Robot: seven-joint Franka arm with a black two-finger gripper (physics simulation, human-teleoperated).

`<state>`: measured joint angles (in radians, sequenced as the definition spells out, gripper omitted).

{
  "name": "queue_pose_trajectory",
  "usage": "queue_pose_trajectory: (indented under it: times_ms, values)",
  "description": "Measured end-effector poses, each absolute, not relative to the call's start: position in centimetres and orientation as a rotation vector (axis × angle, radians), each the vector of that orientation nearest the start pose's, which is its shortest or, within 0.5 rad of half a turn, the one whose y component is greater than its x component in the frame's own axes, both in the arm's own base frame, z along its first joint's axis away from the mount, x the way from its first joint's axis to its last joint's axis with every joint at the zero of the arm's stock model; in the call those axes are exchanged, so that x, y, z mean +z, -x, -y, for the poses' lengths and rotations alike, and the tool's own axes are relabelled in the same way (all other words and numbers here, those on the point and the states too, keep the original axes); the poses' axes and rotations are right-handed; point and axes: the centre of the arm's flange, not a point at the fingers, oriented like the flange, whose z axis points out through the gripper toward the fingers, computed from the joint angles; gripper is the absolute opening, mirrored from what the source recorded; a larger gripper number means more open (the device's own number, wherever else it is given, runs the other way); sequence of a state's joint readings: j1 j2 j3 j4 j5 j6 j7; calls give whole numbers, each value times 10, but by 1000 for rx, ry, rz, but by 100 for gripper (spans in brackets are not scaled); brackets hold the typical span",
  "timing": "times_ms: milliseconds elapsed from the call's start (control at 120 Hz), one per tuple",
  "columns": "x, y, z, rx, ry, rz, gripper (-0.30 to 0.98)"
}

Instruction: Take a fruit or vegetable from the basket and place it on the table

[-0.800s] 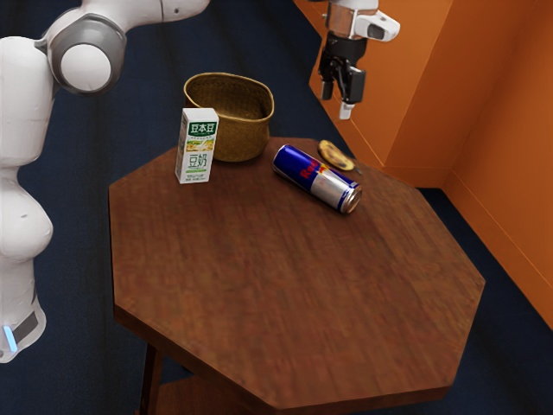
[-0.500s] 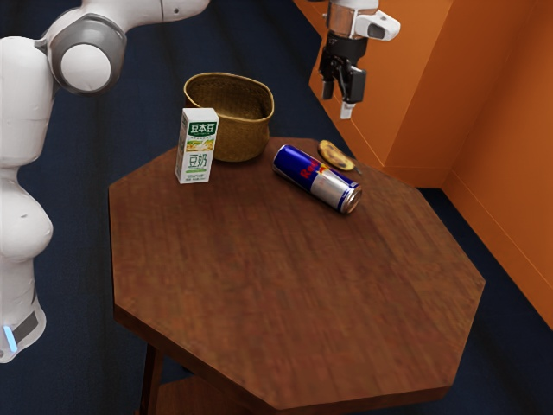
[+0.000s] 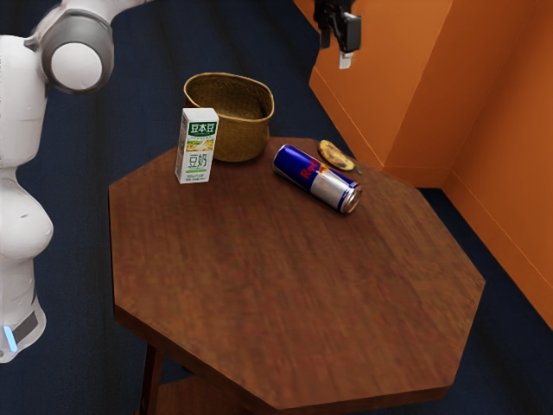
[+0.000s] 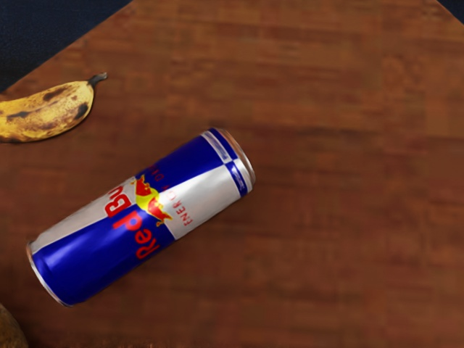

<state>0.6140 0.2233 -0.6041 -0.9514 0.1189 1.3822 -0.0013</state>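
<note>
High above the table's far side, the black gripper (image 3: 335,52) is open, with a gap between its fingers and nothing held. A spotted yellow banana (image 3: 335,156) lies on the wooden table (image 3: 285,277) near its far edge, well below the gripper. The woven basket (image 3: 242,138) stands upright at the far edge; its bottom is hidden, and no fruit can be made out inside. From the wrist, the banana (image 4: 47,112) rests on the table (image 4: 348,217), apart from the can.
A blue and silver can (image 3: 317,178) lies on its side between basket and banana; the wrist view has the can (image 4: 141,217) too. A white drink carton (image 3: 198,147) stands in front of the basket. Orange walls (image 3: 492,164) rise beyond the table at the exterior view's right.
My open gripper has risen farther above the table, moving up in the exterior view. Banana, can, carton and basket have stayed where they were.
</note>
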Motion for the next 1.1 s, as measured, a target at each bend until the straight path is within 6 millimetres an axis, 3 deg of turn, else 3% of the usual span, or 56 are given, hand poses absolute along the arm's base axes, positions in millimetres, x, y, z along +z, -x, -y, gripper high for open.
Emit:
queue_pose_trajectory:
  times_ms: [117, 317, 442, 567, 742, 950, 1017, 1100]
  values:
    - [734, -584, -96, -268, 3188, -13, 69]
    - [716, -584, -105, -170, 3165, -131, 69]
    - [685, -574, -143, -26, 3115, -56, 69]
    - [696, -537, -187, -12, 3049, 43, 69]
    - [683, -496, -239, -15, 3038, 78, 69]
    - [671, -486, -291, -39, 2963, 101, 69]
    - [670, -490, -293, -48, 2935, 66, 69]
    - [662, -504, -280, -61, 2961, -28, 69]
